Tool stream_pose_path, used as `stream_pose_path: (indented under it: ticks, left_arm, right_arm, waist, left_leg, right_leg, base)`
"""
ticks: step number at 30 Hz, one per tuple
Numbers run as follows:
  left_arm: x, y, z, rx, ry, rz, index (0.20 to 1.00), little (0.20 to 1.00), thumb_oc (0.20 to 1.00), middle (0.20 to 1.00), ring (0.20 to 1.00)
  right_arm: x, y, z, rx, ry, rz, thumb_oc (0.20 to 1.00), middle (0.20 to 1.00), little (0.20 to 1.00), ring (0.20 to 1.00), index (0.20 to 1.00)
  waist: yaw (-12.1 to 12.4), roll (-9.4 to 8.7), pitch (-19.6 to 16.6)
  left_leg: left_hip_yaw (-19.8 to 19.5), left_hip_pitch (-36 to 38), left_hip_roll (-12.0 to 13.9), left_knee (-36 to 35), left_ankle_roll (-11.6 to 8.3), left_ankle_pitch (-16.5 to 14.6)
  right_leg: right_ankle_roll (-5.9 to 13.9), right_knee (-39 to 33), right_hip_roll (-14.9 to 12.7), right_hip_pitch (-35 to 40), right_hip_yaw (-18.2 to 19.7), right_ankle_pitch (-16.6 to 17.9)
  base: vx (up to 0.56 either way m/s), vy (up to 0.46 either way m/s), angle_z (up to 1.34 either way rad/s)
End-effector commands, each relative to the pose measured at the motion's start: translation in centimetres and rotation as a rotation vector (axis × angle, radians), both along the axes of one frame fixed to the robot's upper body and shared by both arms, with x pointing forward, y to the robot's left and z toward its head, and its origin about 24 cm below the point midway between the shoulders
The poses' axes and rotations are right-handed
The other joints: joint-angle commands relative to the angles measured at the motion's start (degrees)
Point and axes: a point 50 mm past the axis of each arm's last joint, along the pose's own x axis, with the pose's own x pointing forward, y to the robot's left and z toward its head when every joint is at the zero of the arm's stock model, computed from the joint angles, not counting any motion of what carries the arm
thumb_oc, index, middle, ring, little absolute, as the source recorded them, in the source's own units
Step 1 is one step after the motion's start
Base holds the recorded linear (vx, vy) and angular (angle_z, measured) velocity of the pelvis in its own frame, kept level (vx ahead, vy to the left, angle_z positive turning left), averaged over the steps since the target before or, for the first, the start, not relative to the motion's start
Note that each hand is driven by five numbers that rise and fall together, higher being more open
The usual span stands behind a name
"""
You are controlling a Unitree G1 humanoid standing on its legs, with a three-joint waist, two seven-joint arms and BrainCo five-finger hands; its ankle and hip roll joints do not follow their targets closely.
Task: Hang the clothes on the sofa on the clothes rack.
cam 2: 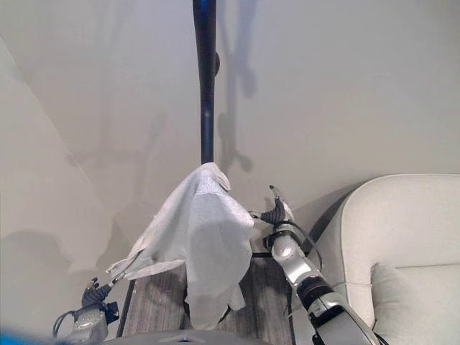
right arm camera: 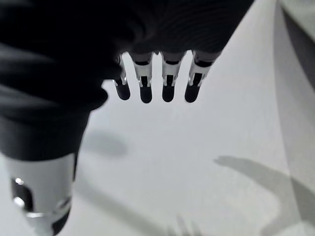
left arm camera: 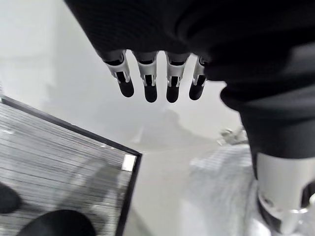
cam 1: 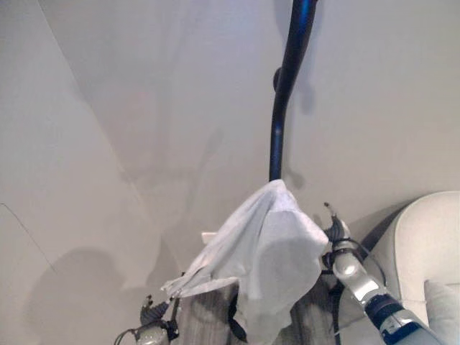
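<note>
A white garment [cam 1: 269, 248] hangs draped over a peg of the dark clothes rack pole [cam 1: 286, 79], its folds reaching down toward the floor. My right hand [cam 2: 277, 214] is raised just right of the garment, close to its edge; in its wrist view the fingers [right arm camera: 145, 83] are straight with nothing between them. Low at the left sits my left hand [cam 1: 152, 313], under the garment's trailing corner. Its fingers [left arm camera: 150, 81] are straight and empty, and the white garment [left arm camera: 216, 182] shows past them.
A pale sofa [cam 2: 402, 215] with a cushion [cam 2: 413, 302] stands at the right. A grey striped rug [cam 2: 158, 302] lies under the rack, whose dark base [left arm camera: 54, 223] rests on it. Plain light walls meet behind the pole.
</note>
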Motion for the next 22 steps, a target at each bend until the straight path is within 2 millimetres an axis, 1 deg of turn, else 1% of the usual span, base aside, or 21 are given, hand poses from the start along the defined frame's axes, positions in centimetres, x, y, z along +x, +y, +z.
stream_pose_path:
  ticks: [1,2,3,5,7,8,9,10,12,13,14,16,17,18,19,20,21,22]
  left_arm:
    - [-0.3,0.0,-0.4,-0.052,-0.016,0.093,1.0,1.0,1.0,1.0,1.0]
    - [-1.4,-0.3,-0.9,-0.081,0.01,0.105,1.0,1.0,1.0,1.0,1.0]
    - [-1.4,-0.3,-0.9,-0.081,0.01,0.105,1.0,1.0,1.0,1.0,1.0]
    - [-1.9,-0.7,-1.2,-0.115,0.021,0.108,1.0,1.0,1.0,1.0,1.0]
    - [-2.6,-1.1,-1.7,-0.157,0.043,0.111,1.0,1.0,1.0,1.0,1.0]
    - [-2.9,-1.3,-1.8,-0.171,0.055,0.11,1.0,1.0,1.0,1.0,1.0]
    - [-4.1,-1.8,-2.4,-0.221,0.103,0.151,1.0,1.0,1.0,1.0,1.0]
    - [-4.1,-1.7,-2.4,-0.221,0.103,0.152,1.0,1.0,1.0,1.0,1.0]
    - [-4.8,-2.3,-2.8,-0.256,0.15,0.157,1.0,1.0,1.0,1.0,1.0]
    - [-5.3,-2.9,-3.1,-0.279,0.201,0.138,1.0,1.0,1.0,1.0,1.0]
    - [-5.3,-2.9,-3.1,-0.278,0.2,0.137,1.0,1.0,1.0,1.0,1.0]
    - [-5.6,-3.7,-3.4,-0.297,0.256,0.093,1.0,1.0,1.0,1.0,1.0]
    - [-5.6,-4.5,-3.6,-0.327,0.293,0.037,1.0,1.0,1.0,1.0,1.0]
    - [-5.7,-4.8,-3.7,-0.338,0.308,0.017,1.0,1.0,1.0,1.0,1.0]
    - [-5.7,-4.8,-3.7,-0.338,0.307,0.015,1.0,1.0,1.0,1.0,1.0]
    - [-5.7,-5.1,-3.8,-0.347,0.315,0.002,1.0,1.0,1.0,1.0,1.0]
    - [-5.5,-5.2,-3.8,-0.354,0.325,-0.029,1.0,1.0,1.0,1.0,1.0]
    - [-5.5,-5.2,-3.8,-0.354,0.325,-0.03,1.0,1.0,1.0,1.0,1.0]
  right_arm:
    - [0.1,-2.7,2.1,0.094,-0.138,-0.119,1.0,1.0,1.0,1.0,1.0]
    - [-1.3,-3.0,0.7,0.189,-0.097,-0.159,1.0,1.0,1.0,1.0,1.0]
    - [-1.3,-3.0,0.7,0.19,-0.096,-0.159,1.0,1.0,1.0,1.0,1.0]
    - [-2.1,-2.8,-0.7,0.28,-0.049,-0.185,1.0,1.0,1.0,1.0,1.0]
    - [-3.2,-2.0,-2.7,0.374,0.045,-0.183,1.0,1.0,1.0,1.0,1.0]
    - [-3.9,-1.6,-3.9,0.391,0.1,-0.186,1.0,1.0,1.0,1.0,1.0]
    - [-5.8,-0.4,-6.9,0.5,0.246,-0.24,1.0,1.0,1.0,1.0,1.0]
    - [-5.7,-0.4,-6.9,0.501,0.245,-0.239,1.0,1.0,1.0,1.0,1.0]
    - [-8.0,0.6,-9.7,0.564,0.405,-0.298,1.0,1.0,1.0,1.0,1.0]
    - [-11.0,1.5,-12.2,0.649,0.571,-0.391,1.0,1.0,1.0,1.0,1.0]
    - [-10.9,1.5,-12.2,0.65,0.57,-0.391,1.0,1.0,1.0,1.0,1.0]
    - [-13.9,1.9,-13.9,0.728,0.708,-0.512,1.0,1.0,1.0,1.0,1.0]
    - [-16.5,1.8,-14.9,0.843,0.789,-0.668,1.0,1.0,1.0,1.0,1.0]
    - [-17.8,1.6,-15.2,0.872,0.817,-0.74,1.0,1.0,1.0,1.0,1.0]
    - [-17.7,1.5,-15.2,0.873,0.816,-0.741,1.0,1.0,1.0,1.0,1.0]
    - [-18.6,1.3,-15.4,0.89,0.833,-0.792,1.0,1.0,1.0,1.0,1.0]
    - [-20.2,0.7,-15.6,0.915,0.859,-0.877,1.0,1.0,1.0,1.0,1.0]
    - [-20.2,0.6,-15.6,0.915,0.858,-0.877,1.0,1.0,1.0,1.0,1.0]
  waist:
    - [0.3,3.01,-1.5]
    - [0.2,2.89,-1.7]
    - [0.2,2.88,-1.7]
    - [0.1,2.78,-1.8]
    - [0.1,2.66,-1.9]
    - [0.1,2.65,-1.9]
    - [0.3,2.55,-2.1]
    - [0.3,2.52,-2.1]
    - [0.5,2.43,-2.4]
    - [0.9,2.29,-2.8]
    - [0.9,2.26,-2.8]
    - [1.3,2.22,-3.3]
    - [1.3,2.24,-3.6]
    - [1.4,2.24,-3.8]
    - [1.4,2.24,-3.8]
    - [1.4,2.27,-4.0]
    - [1.1,2.37,-4.1]
    - [1.1,2.37,-4.1]
  left_leg:
    - [-1.2,-3.2,-6.2,0.6,3.94,-0.5]
    - [-1.1,-3.1,-6.2,0.6,4.0,-0.7]
    - [-1.1,-3.1,-6.2,0.6,4.01,-0.7]
    - [-0.9,-3.1,-6.3,0.6,4.02,-0.7]
    - [-0.7,-3.0,-6.3,0.6,4.0,-0.7]
    - [-0.7,-3.0,-6.3,0.6,3.97,-0.7]
    - [-0.5,-3.1,-6.4,0.6,3.92,-0.8]
    - [-0.6,-3.1,-6.4,0.6,3.93,-0.8]
    - [-0.4,-3.0,-6.5,0.6,3.92,-0.9]
    - [-0.3,-3.0,-6.5,0.6,3.86,-1.0]
    - [-0.3,-3.0,-6.5,0.6,3.86,-1.0]
    - [-0.4,-2.8,-6.5,0.6,3.85,-1.1]
    - [-0.5,-2.8,-6.5,0.6,3.8,-1.1]
    - [-0.5,-2.7,-6.6,0.6,3.76,-1.1]
    - [-0.5,-2.8,-6.6,0.6,3.76,-1.1]
    - [-0.5,-2.7,-6.6,0.6,3.72,-1.1]
    - [-0.2,-2.8,-6.6,0.6,3.61,-1.1]
    - [-0.2,-2.9,-6.6,0.6,3.61,-1.0]
  right_leg:
    - [-0.74,0.6,6.6,1.4,-2.2,-2.7]
    - [-0.7,0.6,6.4,1.3,-2.3,-2.7]
    - [-0.7,0.6,6.4,1.3,-2.3,-2.7]
    - [-0.68,0.6,6.3,1.3,-2.5,-2.7]
    - [-0.71,0.6,6.2,1.3,-2.7,-2.6]
    - [-0.73,0.6,6.2,1.4,-2.7,-2.7]
    - [-0.78,0.6,6.2,1.4,-2.9,-2.7]
    - [-0.78,0.6,6.2,1.4,-3.0,-2.7]
    - [-0.83,0.6,6.2,1.5,-3.1,-2.8]
    - [-0.92,0.6,6.1,1.6,-3.5,-2.9]
    - [-0.92,0.6,6.1,1.6,-3.5,-2.9]
    - [-1.02,0.6,6.1,1.8,-4.0,-3.1]
    - [-1.12,0.6,6.0,2.0,-4.5,-3.3]
    - [-1.15,0.6,6.0,2.1,-4.8,-3.4]
    - [-1.15,0.6,6.0,2.1,-4.9,-3.4]
    - [-1.16,0.6,5.9,2.1,-5.2,-3.5]
    - [-1.17,0.6,5.8,2.0,-5.9,-3.5]
    - [-1.17,0.6,5.8,2.0,-5.9,-3.5]
  base:
    - [0.0,0.024,-0.19]
    - [0.0,0.017,-0.17]
    - [0.0,0.008,-0.12]
    - [0.0,0.004,-0.05]
    - [0.0,0.004,-0.03]
    - [0.0,0.0,0.0]
    - [0.0,0.0,0.0]
    - [0.0,0.0,0.0]
    - [0.0,0.0,0.0]
    - [0.0,0.0,0.0]
    - [0.04,0.004,0.04]
    - [0.06,0.012,0.04]
    - [0.08,0.024,0.06]
    - [0.06,0.016,0.12]
    - [0.04,0.019,0.25]
    - [0.04,0.021,0.3]
    - [0.04,0.022,0.3]
    - [0.03,0.013,0.23]
